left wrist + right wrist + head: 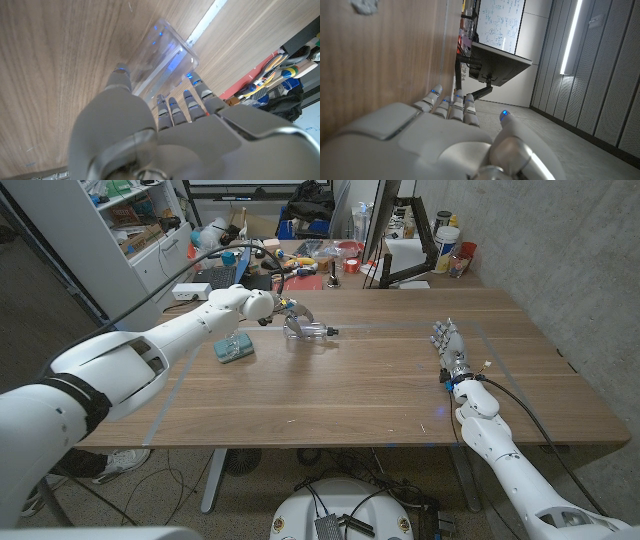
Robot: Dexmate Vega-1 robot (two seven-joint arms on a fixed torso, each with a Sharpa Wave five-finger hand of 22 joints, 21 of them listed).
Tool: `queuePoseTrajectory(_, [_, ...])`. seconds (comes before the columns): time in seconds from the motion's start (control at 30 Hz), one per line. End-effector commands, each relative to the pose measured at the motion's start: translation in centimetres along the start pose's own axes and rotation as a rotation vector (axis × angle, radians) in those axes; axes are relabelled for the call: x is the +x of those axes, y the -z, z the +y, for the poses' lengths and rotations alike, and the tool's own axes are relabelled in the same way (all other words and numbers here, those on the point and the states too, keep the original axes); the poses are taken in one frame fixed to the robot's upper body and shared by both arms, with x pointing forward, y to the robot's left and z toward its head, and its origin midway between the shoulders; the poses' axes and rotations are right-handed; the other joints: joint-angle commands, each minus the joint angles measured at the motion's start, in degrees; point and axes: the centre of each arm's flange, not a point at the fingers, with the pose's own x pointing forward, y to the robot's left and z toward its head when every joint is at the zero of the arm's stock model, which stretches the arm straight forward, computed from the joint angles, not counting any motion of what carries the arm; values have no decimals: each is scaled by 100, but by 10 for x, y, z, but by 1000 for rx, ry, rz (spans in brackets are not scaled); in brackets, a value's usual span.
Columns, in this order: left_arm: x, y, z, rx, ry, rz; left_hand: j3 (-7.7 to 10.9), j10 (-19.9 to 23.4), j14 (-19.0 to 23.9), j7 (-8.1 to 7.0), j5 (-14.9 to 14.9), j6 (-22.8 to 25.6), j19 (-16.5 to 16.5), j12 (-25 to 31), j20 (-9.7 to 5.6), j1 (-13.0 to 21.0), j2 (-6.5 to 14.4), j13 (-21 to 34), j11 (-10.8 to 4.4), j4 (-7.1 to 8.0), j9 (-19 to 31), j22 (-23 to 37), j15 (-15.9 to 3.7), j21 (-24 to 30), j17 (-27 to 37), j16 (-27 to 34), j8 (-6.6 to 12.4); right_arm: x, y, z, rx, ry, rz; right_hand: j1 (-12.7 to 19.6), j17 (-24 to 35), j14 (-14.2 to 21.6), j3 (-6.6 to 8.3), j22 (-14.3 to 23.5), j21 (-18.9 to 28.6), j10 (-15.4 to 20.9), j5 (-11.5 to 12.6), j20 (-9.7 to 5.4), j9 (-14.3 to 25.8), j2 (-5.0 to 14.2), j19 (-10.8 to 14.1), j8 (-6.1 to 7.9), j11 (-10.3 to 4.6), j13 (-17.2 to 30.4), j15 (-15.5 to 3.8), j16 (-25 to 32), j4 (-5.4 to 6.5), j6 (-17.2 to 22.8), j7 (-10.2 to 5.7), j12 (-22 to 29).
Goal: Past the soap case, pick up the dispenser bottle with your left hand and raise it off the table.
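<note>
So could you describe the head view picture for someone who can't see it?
The robot's left hand reaches across a wooden table to a clear dispenser bottle, just past a teal soap case. Its right hand waits with fingers apart on the table's other side.

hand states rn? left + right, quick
Left hand: fingers still mostly open, starting to close around the clear dispenser bottle, not gripping it yet.
Right hand: open, holding nothing, fingers extended, held above the wooden table.
</note>
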Motion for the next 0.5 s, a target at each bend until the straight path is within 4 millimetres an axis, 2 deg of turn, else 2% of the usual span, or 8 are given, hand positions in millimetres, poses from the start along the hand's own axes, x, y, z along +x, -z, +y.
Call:
queuePoseTrajectory(0.03, [-1,-11,-6,24,-54,-1,-7,507,583,12,18,216,637,73,-203,201,36,34,-89,-43,11,22,-689,176,38,63,-11,-1,-1,-2,-6,3,1,-55,5,65,-15,31,-21,61,16,-373,32,41,66,27,-11,17,-6,-3,0,65,11,2])
queuePoseTrajectory(0.17, [-1,-12,-6,19,-51,0,15,1004,1186,107,-40,590,1134,109,-229,464,102,42,-85,-84,12,9,-816,284,52,117,34,-1,-1,-3,-4,3,1,-56,5,68,-15,31,-28,62,17,-374,32,40,73,28,-3,16,-9,-4,0,71,10,1])
queuePoseTrajectory(0.2, [-1,-12,-6,20,-54,1,14,1034,1225,106,-47,627,1178,109,-231,479,103,42,-94,-85,12,8,-826,295,52,120,41,-1,-1,-3,-3,3,1,-56,5,69,-15,31,-29,63,17,-374,32,40,75,28,-7,16,-8,-4,0,69,8,1])
queuePoseTrajectory(0.27, [-2,-13,-6,26,-73,8,4,1503,1704,117,-111,883,1494,157,-263,619,113,47,-87,-87,14,4,-914,350,49,173,55,-1,-1,-3,-3,3,0,-61,5,71,-18,31,-38,64,16,-370,32,38,80,27,-10,16,-7,-5,1,72,13,0])
queuePoseTrajectory(0.33, [-3,-14,-7,29,-82,11,-2,1837,2059,143,-152,1109,1747,190,-282,694,132,53,-156,-77,19,3,-956,407,48,220,83,-1,-1,-3,-5,3,0,-63,5,73,-19,32,-43,67,17,-371,32,38,84,27,-11,16,-5,-5,2,73,10,0])
queuePoseTrajectory(0.37, [-4,-14,-7,32,-101,17,-1,2419,2480,185,-203,1405,2037,281,-341,798,173,67,-178,-62,24,8,-1021,472,45,249,108,-1,-1,-3,-3,2,-1,-63,5,71,-19,32,-44,69,17,-373,32,38,85,27,-19,16,-7,-6,2,73,10,1])
queuePoseTrajectory(0.4, [-4,-15,-7,36,-110,22,2,2640,2757,162,-229,1565,2177,301,-373,846,193,71,-236,-55,27,9,-1030,505,45,284,121,-1,-1,-3,-5,1,-1,-62,5,73,-19,32,-46,66,17,-370,32,37,84,27,-21,16,-6,-5,1,73,11,0])
queuePoseTrajectory(0.5, [-7,-15,-8,31,-140,27,42,3752,3811,318,-340,2281,2582,467,-472,1001,344,137,-243,-1,55,20,-1055,605,58,351,197,-1,-2,-3,-11,0,-2,-65,5,74,-20,32,-54,70,17,-370,32,37,91,27,-16,16,-5,-7,2,75,16,0])
